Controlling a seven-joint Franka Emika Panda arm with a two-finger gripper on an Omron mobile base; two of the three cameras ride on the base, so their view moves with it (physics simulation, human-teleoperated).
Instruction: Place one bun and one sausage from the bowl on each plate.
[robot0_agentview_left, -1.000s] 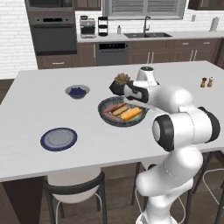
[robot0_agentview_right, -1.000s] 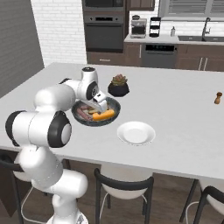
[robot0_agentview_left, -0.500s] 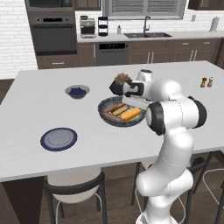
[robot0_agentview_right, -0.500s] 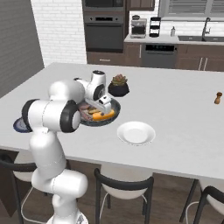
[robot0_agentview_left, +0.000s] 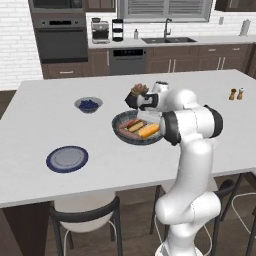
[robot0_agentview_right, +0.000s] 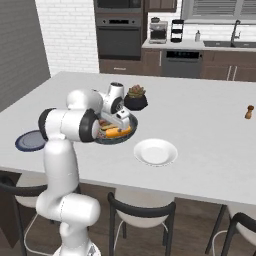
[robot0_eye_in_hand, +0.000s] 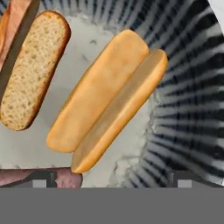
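Observation:
The wide dark bowl (robot0_agentview_left: 117, 129) (robot0_agentview_right: 131, 131) stands mid-counter, its ribbed wall (robot0_eye_in_hand: 188, 87) close in the hand view. Inside lie a golden bun (robot0_eye_in_hand: 107, 98) (robot0_agentview_left: 148, 131), a second bun (robot0_eye_in_hand: 33, 70) showing its pale cut face, and a reddish sausage (robot0_eye_in_hand: 65, 178) by the left fingertip. My gripper (robot0_eye_in_hand: 113, 180) (robot0_agentview_left: 149, 118) (robot0_agentview_right: 120, 122) hangs open just over the bowl's right side, with the golden bun's near end between its fingertips (robot0_eye_in_hand: 41, 179) and nothing gripped. The dark blue plate (robot0_agentview_left: 67, 159) (robot0_agentview_right: 29, 140) lies to the left, the white plate (robot0_agentview_right: 155, 151) to the right.
A small bowl of blue berries (robot0_agentview_left: 88, 104) sits behind and left of the big bowl. A black plant pot (robot0_agentview_right: 135, 100) (robot0_agentview_left: 136, 95) stands right behind it, close to my hand. Salt and pepper shakers (robot0_agentview_left: 236, 94) (robot0_agentview_right: 249, 111) are far right. Stools line the counter's near edge.
My elbow has swung in toward the counter and the hand has shifted slightly left over the bowl. The gripper stayed open. The food and the dishes have not moved.

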